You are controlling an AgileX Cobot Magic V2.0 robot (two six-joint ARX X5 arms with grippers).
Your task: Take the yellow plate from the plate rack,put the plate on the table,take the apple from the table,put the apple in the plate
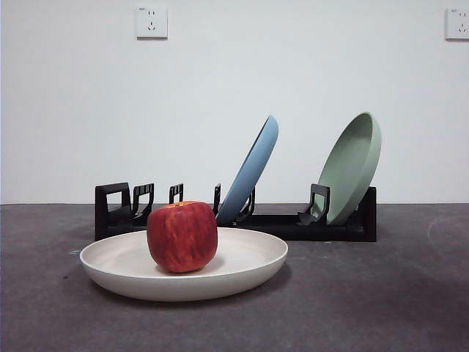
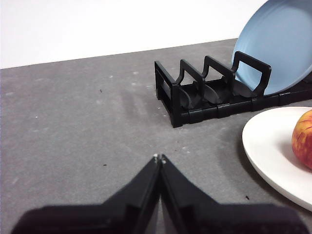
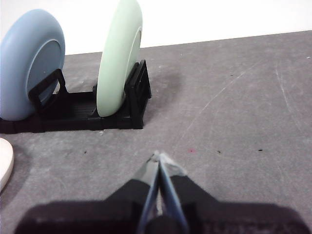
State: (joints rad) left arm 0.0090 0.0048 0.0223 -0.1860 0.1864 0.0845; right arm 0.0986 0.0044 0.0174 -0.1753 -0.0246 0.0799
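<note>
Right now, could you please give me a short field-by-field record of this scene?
apple: resting in the yellow plate, held by nothing
yellow plate: flat on the table, in front of the rack
rack: holds a blue plate and a green plate, both leaning in their slots; the slots at the handle end are free
left gripper: shut, holding nothing, over bare table beside the yellow plate
right gripper: shut, holding nothing, over bare table near the rack's green-plate end
task state: looks done

red apple [image 1: 182,236] sits in the cream yellow plate [image 1: 249,260] (flat on the table [image 1: 381,293]).
</note>
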